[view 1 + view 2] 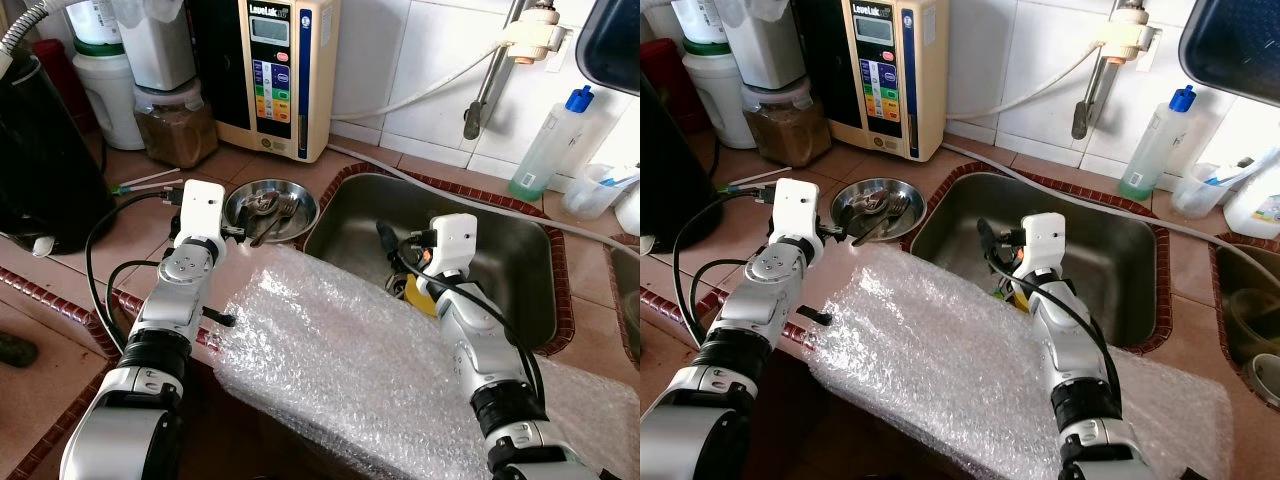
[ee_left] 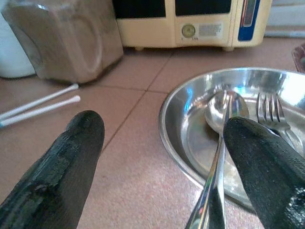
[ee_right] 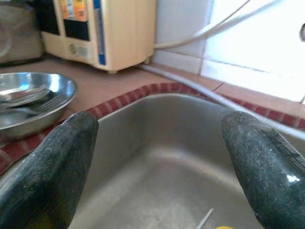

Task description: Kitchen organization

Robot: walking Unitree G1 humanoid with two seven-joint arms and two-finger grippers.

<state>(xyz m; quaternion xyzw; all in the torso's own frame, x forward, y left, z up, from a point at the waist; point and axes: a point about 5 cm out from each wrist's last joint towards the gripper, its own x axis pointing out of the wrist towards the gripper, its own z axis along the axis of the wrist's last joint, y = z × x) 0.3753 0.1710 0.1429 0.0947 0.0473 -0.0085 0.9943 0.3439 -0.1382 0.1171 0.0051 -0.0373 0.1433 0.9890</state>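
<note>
Left wrist view: I see my left gripper (image 2: 162,157) with its two black fingers (image 2: 62,167) spread wide apart, holding nothing.
Steel bowl: the bowl (image 1: 300,203) sits on the tiled counter (image 1: 150,235) just beside the sink's left rim; my left gripper is low at its near left edge.
Cutlery: a spoon (image 2: 220,112) and a fork (image 2: 269,110) lie inside the bowl; the spoon's handle juts out over the rim toward me, passing close by one finger, and I cannot tell whether they touch.
Right gripper: in the right wrist view my right gripper (image 3: 157,162) hangs over the sink (image 1: 525,245) basin with its fingers well apart, gripping nothing.
Sink contents: something yellow lies in the basin under my right wrist; too hidden to identify.
Bubble wrap: a large sheet (image 1: 340,355) is draped over the counter's front edge, between my two arms and over the sink's near rim.
Back of counter: a cream water unit (image 1: 280,70) stands against the wall tiles, with a jar of brown stuff (image 1: 175,125) to its left.
Counter left of bowl: two white sticks (image 2: 40,102) lie side by side.
Far right corner: a clear bottle with a blue cap (image 1: 550,145) stands behind the sink.
</note>
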